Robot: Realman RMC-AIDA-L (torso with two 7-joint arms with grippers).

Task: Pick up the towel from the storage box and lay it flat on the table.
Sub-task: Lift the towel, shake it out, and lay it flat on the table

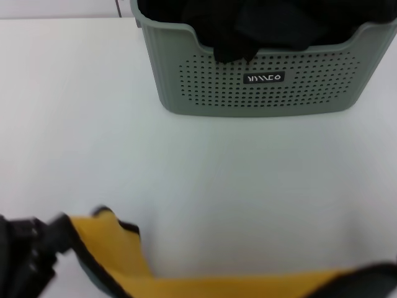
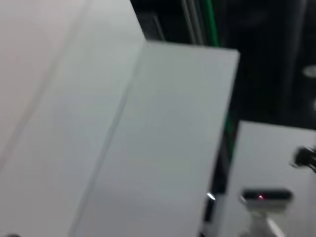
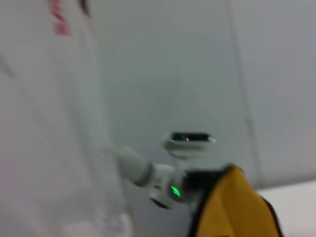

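The towel (image 1: pixel 205 287) hangs stretched along the near edge of the table (image 1: pixel 80 124), its yellow side facing me and its dark edging showing at the left end. My left gripper (image 1: pixel 57 231) is at the near left, shut on the towel's left corner. A dark shape at the near right is the towel's dark edging; my right gripper (image 1: pixel 372 277) is out of view, holding the other end. In the right wrist view the yellow towel (image 3: pixel 232 207) fills the lower part, close to the camera. The sage-green storage box (image 1: pixel 260 87) stands at the far side of the table, well away from both grippers.
Dark cloth (image 1: pixel 260 25) lies bunched inside the box and spills over its dipped front rim. White tabletop stretches between the box and the towel. The left arm's wrist (image 3: pixel 168 180), with a green light, shows in the right wrist view.
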